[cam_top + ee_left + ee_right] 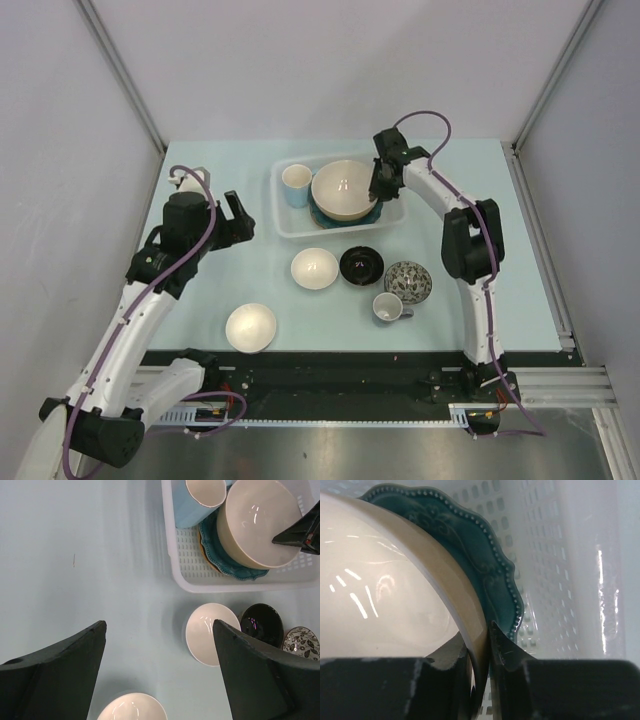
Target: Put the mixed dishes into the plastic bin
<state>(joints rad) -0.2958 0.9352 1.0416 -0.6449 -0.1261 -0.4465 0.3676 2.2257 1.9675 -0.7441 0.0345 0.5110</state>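
The plastic bin [283,222] holds a light blue mug [296,184], a teal scalloped plate [325,216] and a large cream bowl [343,189] on that plate. My right gripper [377,183] is shut on the large cream bowl's rim [476,630], one finger inside and one outside, over the teal plate [490,565]. My left gripper [236,214] is open and empty above the table, left of the bin. On the table sit a white bowl [314,268], a black bowl [361,264], a speckled bowl [408,281], a small mug [388,308] and another white bowl [251,327].
The bin's perforated wall [555,560] stands just right of the teal plate. In the left wrist view the bin [182,565] is at the top right, with the white bowl [207,632] and the black bowl [262,624] below it.
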